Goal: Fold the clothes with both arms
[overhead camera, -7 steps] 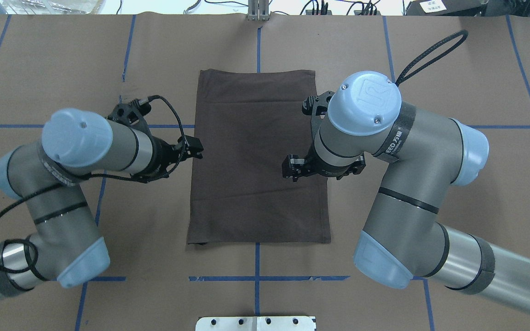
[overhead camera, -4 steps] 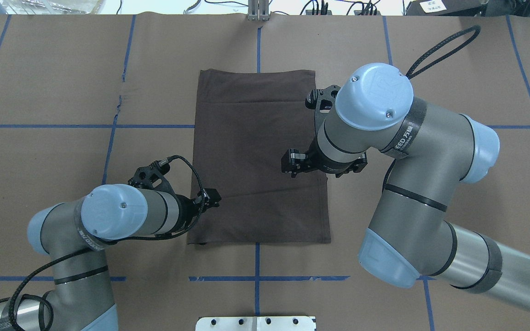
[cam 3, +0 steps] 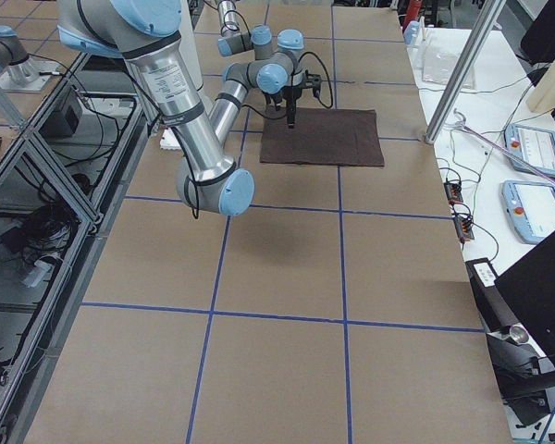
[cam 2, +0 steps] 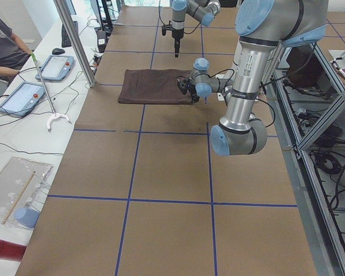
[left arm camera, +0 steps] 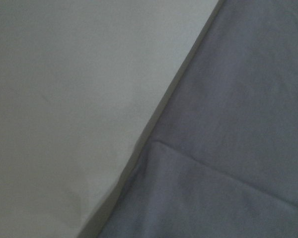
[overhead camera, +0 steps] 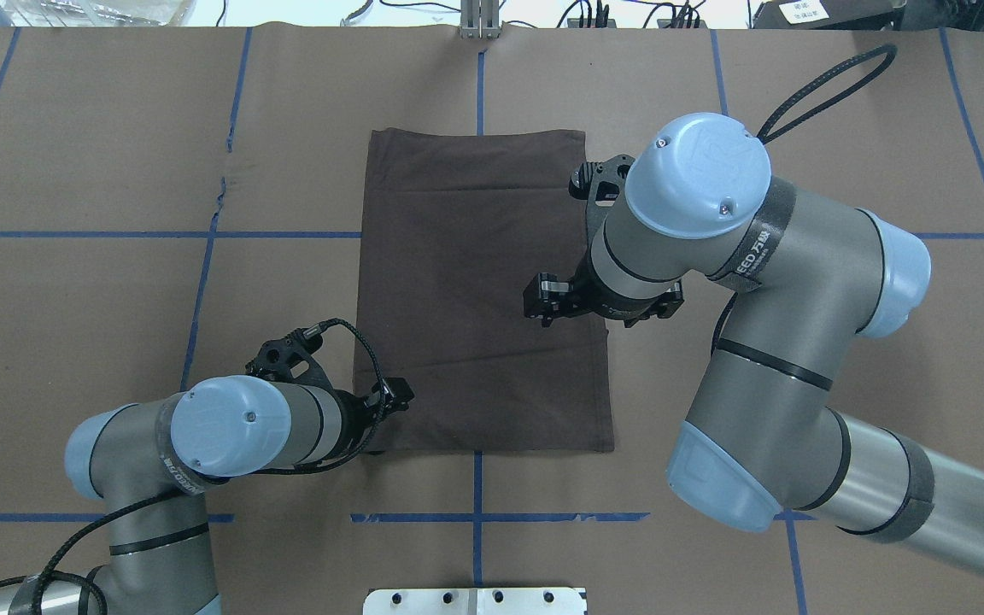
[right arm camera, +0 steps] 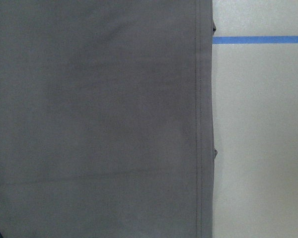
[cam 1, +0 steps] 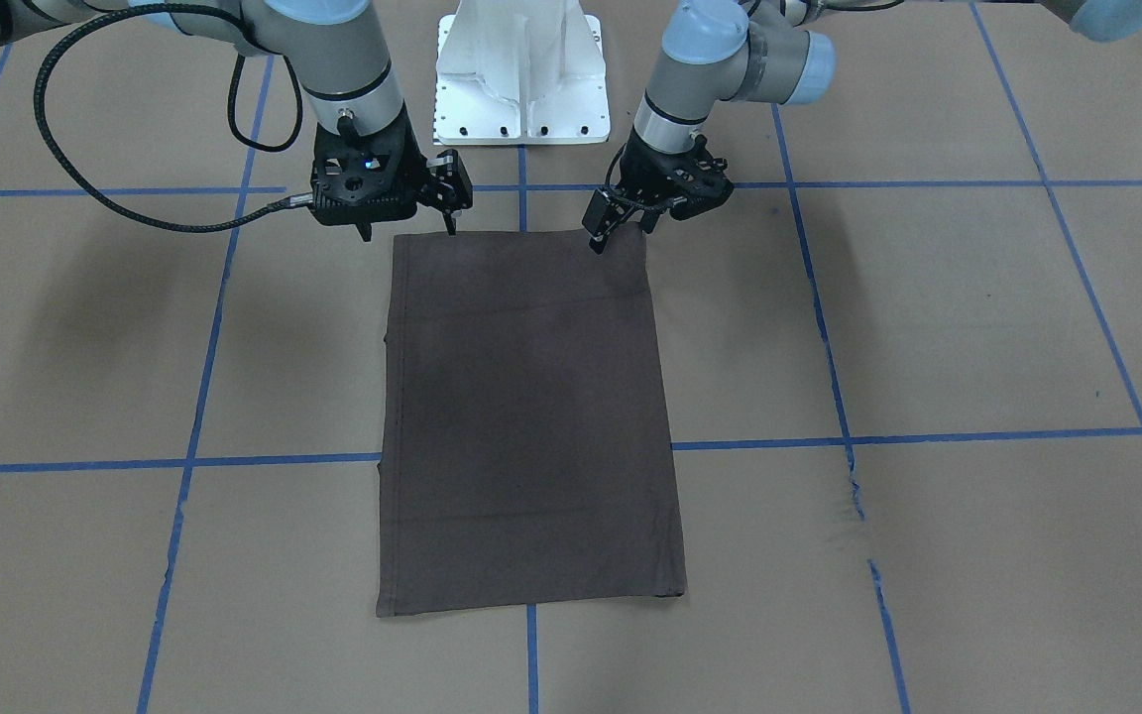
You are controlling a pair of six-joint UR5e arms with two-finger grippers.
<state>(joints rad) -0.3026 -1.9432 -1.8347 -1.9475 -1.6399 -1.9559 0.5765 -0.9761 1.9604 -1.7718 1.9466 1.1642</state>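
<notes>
brown shirt (cam 3: pixel 328 139), right claw (cam 3: pixel 291 120) seemingly above

Bare brown table paper (overhead camera: pixel 116 342) rings the folded T-shirt (overhead camera: pixel 475 299); the left gripper (cam 1: pixel 599 236) and right gripper (cam 1: pixel 450 220) crowd its robot-side edge, with the white pedestal base (cam 1: pixel 521 89) behind.

**Two grey-silver jointed arms, the left arm (overhead camera: pixel 304 423) and the right arm (overhead camera: pixel 765 359), flank a white metal pedestal base (cam 1: pixel 521 69) pierced by a row of dark bolt holes.** Rounded light-blue caps close each joint. The right arm's wrist cap (overhead camera: pixel 697 175) bears an embossed logo and a small screw, and thin black rings mark the seams between segments. A dark strap (overhead camera: pixel 748 252) with white lettering wraps the right arm, which also trails a black braided cable (cam 1: pixel 36 94). A thinner black cable (overhead camera: pixel 360 337) arcs over the left wrist. Each arm ends in black hardware: the left end effector (overhead camera: pixel 402 395) and the right end effector (overhead camera: pixel 543 301).
</notes>
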